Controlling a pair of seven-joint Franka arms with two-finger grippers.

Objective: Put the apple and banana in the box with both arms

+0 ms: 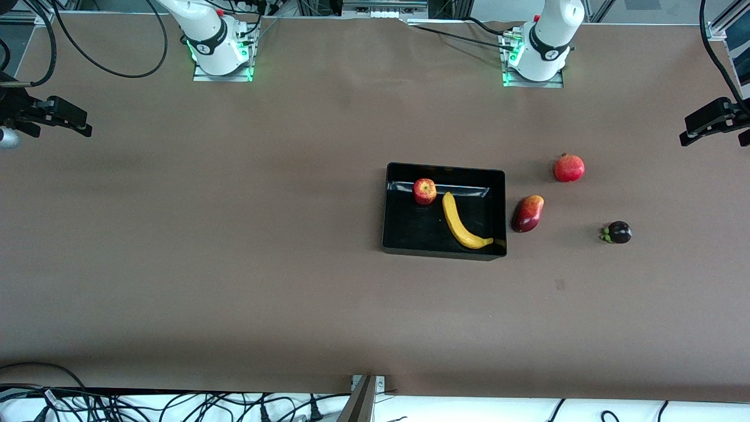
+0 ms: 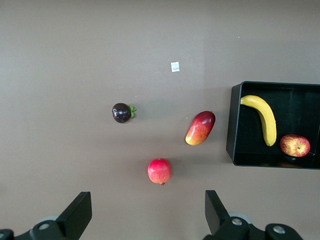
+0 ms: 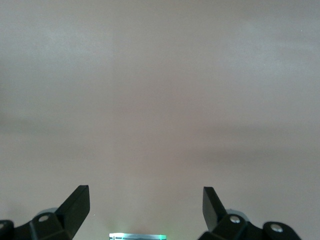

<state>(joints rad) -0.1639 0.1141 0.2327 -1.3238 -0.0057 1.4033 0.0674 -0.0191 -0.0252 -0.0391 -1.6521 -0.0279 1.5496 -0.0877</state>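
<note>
Since the apple and banana already lie in the box, keep the left gripper and right gripper spread, empty, high above the surface

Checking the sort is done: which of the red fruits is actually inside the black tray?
The apple, small and round with a yellowish patch, lies in the box beside the banana. The mango and pomegranate rest on the table outside it.

White arms with grey-black joint rings, green-lit bases, black cables and black pincer fingers.
</note>
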